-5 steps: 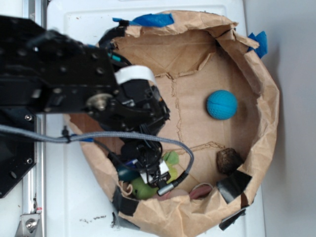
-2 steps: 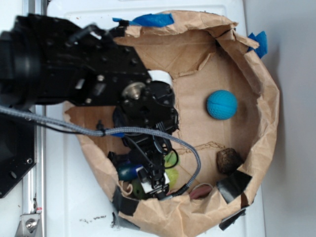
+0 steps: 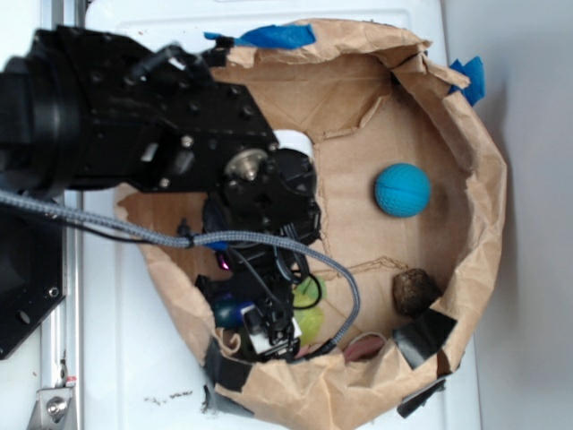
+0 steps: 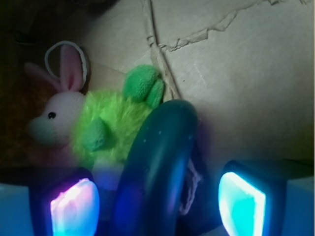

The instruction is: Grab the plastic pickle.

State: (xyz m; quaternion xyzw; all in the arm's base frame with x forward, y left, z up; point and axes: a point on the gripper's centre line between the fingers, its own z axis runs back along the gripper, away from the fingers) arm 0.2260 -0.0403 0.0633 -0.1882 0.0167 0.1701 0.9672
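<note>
In the wrist view the plastic pickle (image 4: 162, 162), glossy dark green with a rounded end, lies lengthwise between my gripper's (image 4: 157, 206) two glowing pads (image 4: 74, 209). A gap shows on each side of it, so the gripper is open and straddles the pickle. The pickle's far end rests against a lime-green plush toy (image 4: 113, 128). In the exterior view the gripper (image 3: 269, 330) reaches down into the near-left part of the paper bag (image 3: 483, 179), and a dark bit of the pickle (image 3: 231, 312) shows beside the fingers.
The plush has a pink bunny head on its left. A blue ball (image 3: 402, 190) and a brown lump (image 3: 414, 291) sit on the bag's floor to the right. The crumpled bag wall rises close behind the gripper.
The arm is still down in the bag. The gripper has shifted slightly left and lower, onto the pickle, still open.
</note>
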